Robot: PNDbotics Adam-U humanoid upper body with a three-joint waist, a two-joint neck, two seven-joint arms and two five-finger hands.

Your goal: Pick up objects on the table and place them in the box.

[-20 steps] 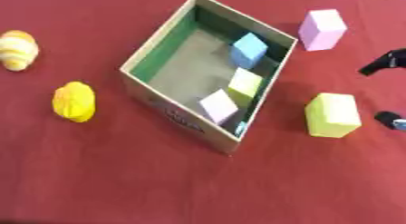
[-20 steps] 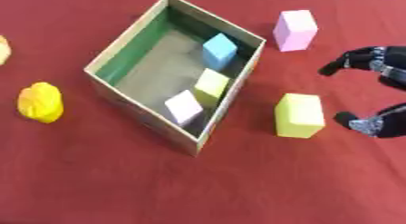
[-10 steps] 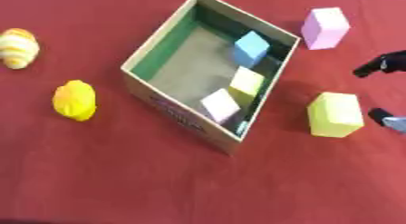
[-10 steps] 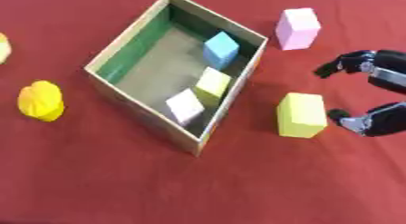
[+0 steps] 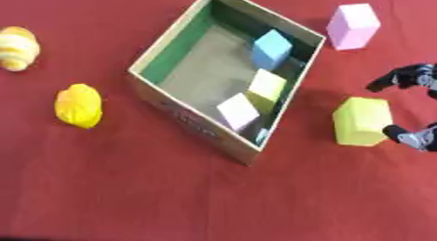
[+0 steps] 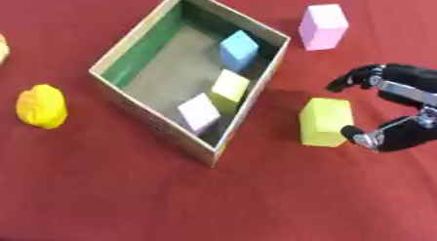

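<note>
A cardboard box with a green inner wall lies askew in the middle; inside it are a blue block, a yellow-green block and a pale pink block. To its right a yellow-green block stands on the red table. My right hand is just right of that block, open, with fingers above and thumb below, not touching it. A pink block stands at the far right. A yellow lemon-like thing and a croissant-like thing lie left of the box. The left hand shows in no view.
The red cloth covers the whole table, with bare room in front of the box.
My right hand has moved left, closer to the yellow-green block on the table. The blocks and box have not moved.
</note>
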